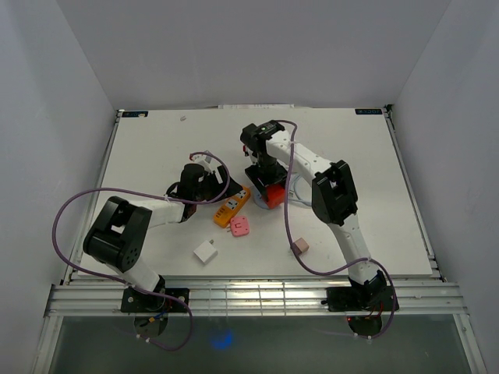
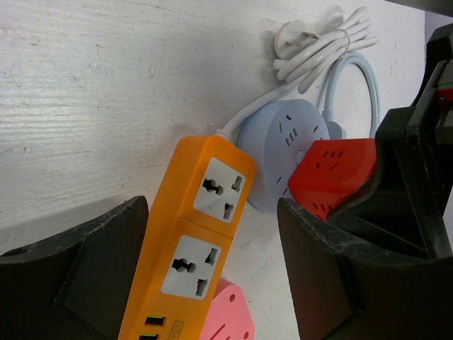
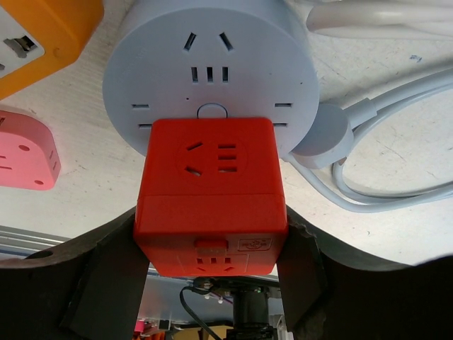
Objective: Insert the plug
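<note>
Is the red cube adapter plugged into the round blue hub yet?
Apparently not: the red cube adapter sits tilted over the rim of the round blue hub, gripped by the right gripper; its prongs are hidden.

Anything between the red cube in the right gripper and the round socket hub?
Nothing visible. The red cube, clamped in the right gripper, overlaps the edge of the round hub; the orange strip and pink adapter lie off to the side.

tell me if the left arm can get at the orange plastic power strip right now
Probably yes: the orange plastic power strip appears to lie between the left arm's open fingers, with nothing between.
</note>
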Tool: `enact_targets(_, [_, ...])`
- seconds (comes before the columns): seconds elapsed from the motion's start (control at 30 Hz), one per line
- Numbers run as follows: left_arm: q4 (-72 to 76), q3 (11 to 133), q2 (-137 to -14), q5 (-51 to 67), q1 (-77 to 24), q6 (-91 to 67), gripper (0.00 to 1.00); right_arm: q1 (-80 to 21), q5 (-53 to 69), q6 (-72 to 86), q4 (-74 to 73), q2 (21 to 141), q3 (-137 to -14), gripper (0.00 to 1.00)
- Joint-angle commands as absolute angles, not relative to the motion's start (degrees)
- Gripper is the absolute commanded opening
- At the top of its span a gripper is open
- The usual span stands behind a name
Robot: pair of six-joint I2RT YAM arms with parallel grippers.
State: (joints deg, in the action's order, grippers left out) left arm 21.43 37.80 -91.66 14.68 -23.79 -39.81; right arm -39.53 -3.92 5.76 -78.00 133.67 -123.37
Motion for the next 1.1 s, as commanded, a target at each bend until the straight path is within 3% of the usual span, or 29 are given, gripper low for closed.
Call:
enact_targets(0.0, [22.06, 39.46, -91.67, 15.29, -24.17, -38.85, 0.84, -39.73, -7.91, 4.48, -70.05, 139.93, -121.73, 0.16])
enact_targets(0.2, [22.06, 39.55, -91.85, 15.38, -24.17, -38.76, 0.84, -39.81, -9.05, 3.52, -69.0, 133.52, -120.77, 0.23])
enact_targets(0.33, [21.71, 39.38, -90.97, 14.33, -24.17, -38.5, 0.84, -39.73, -9.32, 0.27, -63.66, 125.45, -111.75, 0.28])
enact_targets(0.8, [20.83, 39.11, -89.83, 13.1, -24.17, -37.88, 0.85, -43.06, -9.67, -3.96, -58.98, 111.01, -85.62, 0.27])
enact_targets(1.0, [20.48, 39.29, -89.56, 13.01, -24.17, -37.18, 0.85, -43.59, -6.94, -3.08, -59.06, 106.97, -82.71, 0.42])
enact_targets(1.07, [20.04, 39.46, -89.12, 14.15, -24.17, -35.78, 0.86, -43.51, -8.52, -2.38, -59.15, 106.79, -82.62, 0.57])
